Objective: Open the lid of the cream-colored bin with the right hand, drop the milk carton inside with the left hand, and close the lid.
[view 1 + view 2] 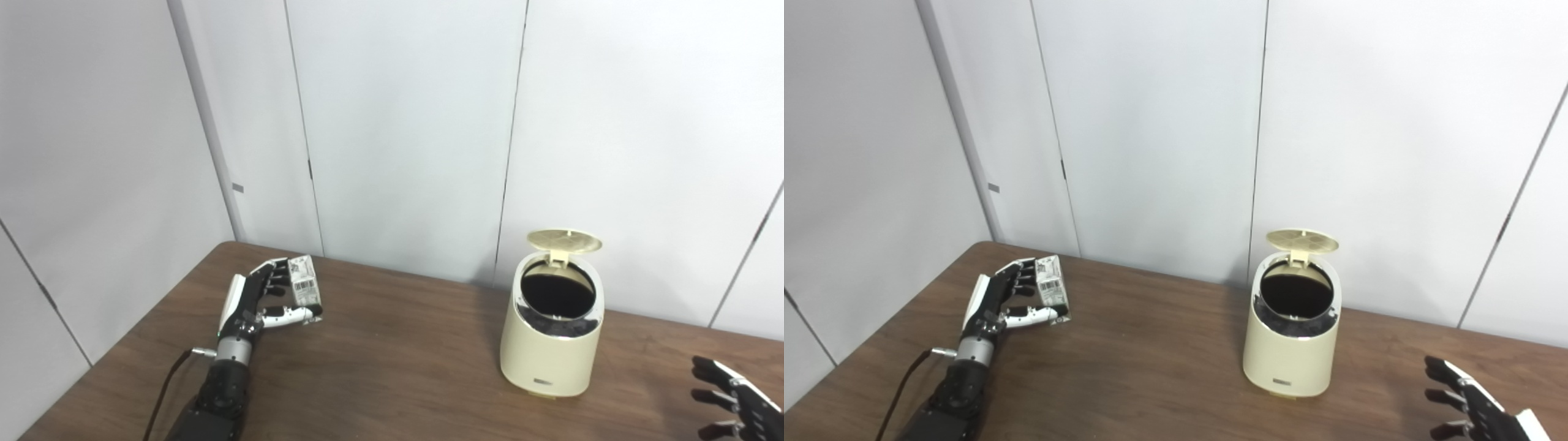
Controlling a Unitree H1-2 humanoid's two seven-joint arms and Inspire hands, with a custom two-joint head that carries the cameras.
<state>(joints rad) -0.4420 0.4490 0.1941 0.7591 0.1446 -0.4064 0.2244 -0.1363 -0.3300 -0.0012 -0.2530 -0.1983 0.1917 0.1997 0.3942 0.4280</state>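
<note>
Brown wood-grain table (392,367), white panel walls. Cream-colored bin (551,343) with lid (565,240) raised. Far left of bin: milk carton (304,282), between left hand's closing fingers and thumb. Right of bin: right hand (732,398), fingers spread, empty. Step: carton grasp; next, lift and carry over opening.

The right hand (1473,401) is cut off by the picture's corner; the bin's (551,349) inside is dark.
</note>
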